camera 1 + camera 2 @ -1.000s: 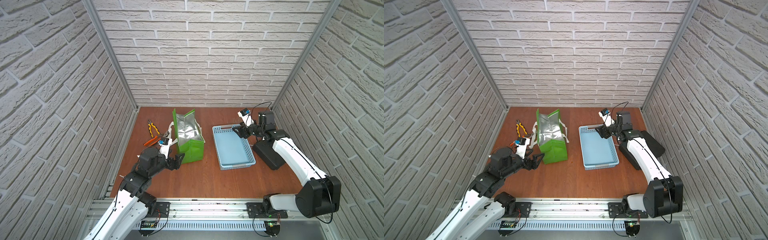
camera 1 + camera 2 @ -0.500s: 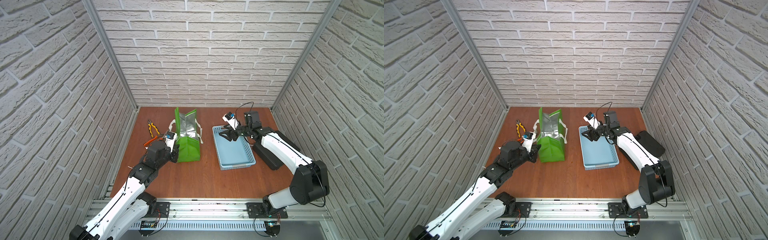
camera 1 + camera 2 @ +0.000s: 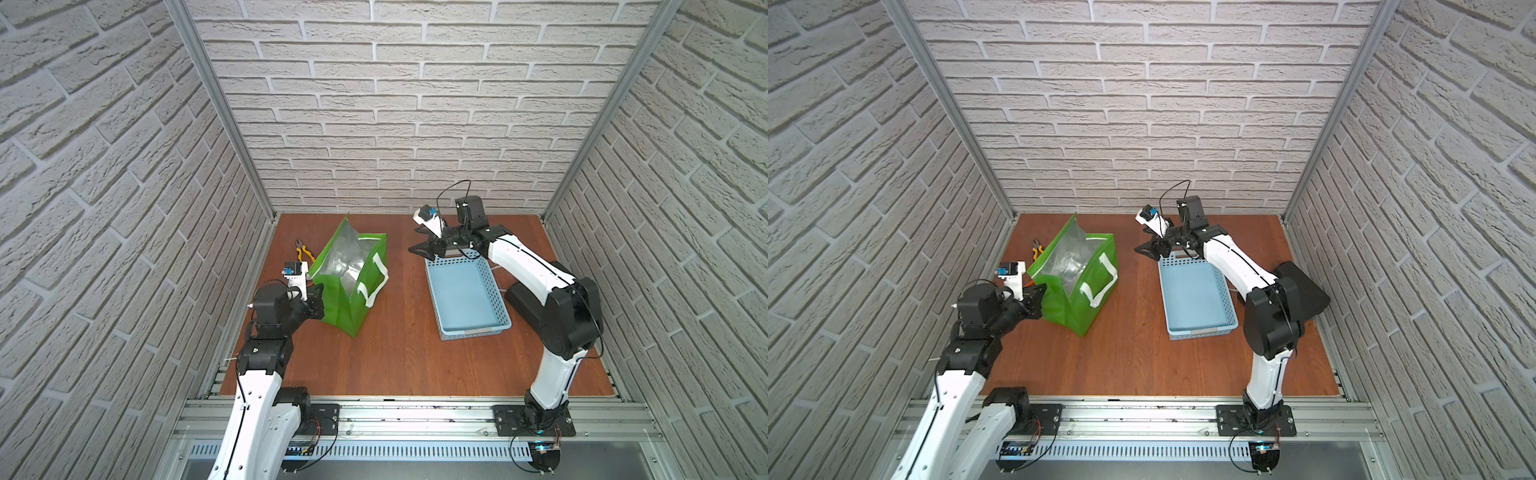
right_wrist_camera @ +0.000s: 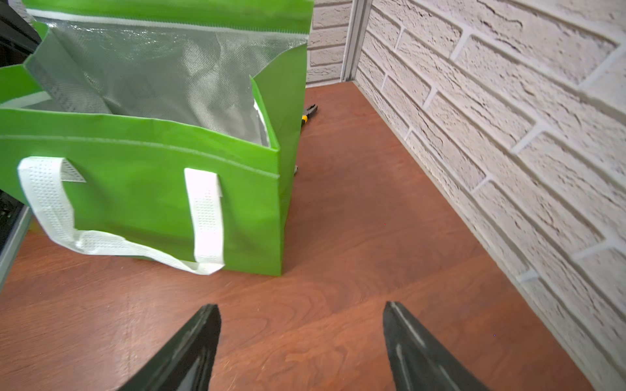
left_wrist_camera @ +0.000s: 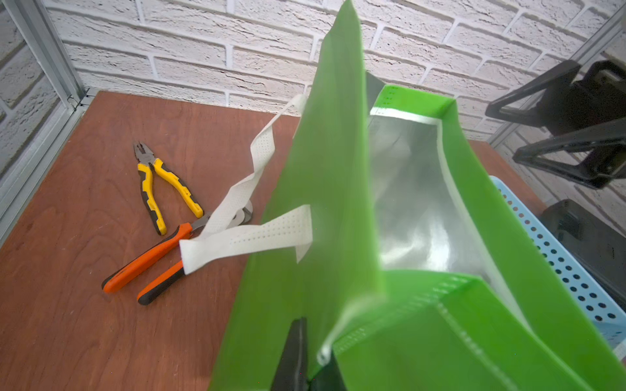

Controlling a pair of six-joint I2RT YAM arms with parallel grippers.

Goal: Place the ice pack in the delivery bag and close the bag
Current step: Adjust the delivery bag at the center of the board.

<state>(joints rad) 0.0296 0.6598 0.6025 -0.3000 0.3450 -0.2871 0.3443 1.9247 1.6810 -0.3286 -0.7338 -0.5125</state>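
The delivery bag [image 3: 357, 299] [image 3: 1084, 299] stands open on the left half of the table, bright green with white strap handles and silver lining. My left gripper [image 3: 318, 297] [image 3: 1040, 293] [image 5: 313, 352] is shut on the bag's rim [image 5: 338, 325] at its near left corner. My right gripper [image 3: 417, 245] [image 3: 1142, 245] [image 4: 301, 308] hovers open and empty above the table between the bag [image 4: 142, 189] and the basket's far end, pointing at the bag. The ice pack shows in no view; only crumpled foil is visible inside the bag [image 5: 413, 203].
An empty light blue perforated basket [image 3: 476, 330] [image 3: 1202, 330] lies right of centre. A flat black object [image 3: 525, 301] [image 3: 1308, 286] sits beside it under the right arm. Yellow pliers [image 3: 304, 252] [image 5: 159, 182] and orange pliers [image 5: 149, 267] lie left of the bag.
My left gripper closed on the bag's rim and the bag's mouth now gapes wider. My right gripper moved left from over the basket toward the bag and opened further.
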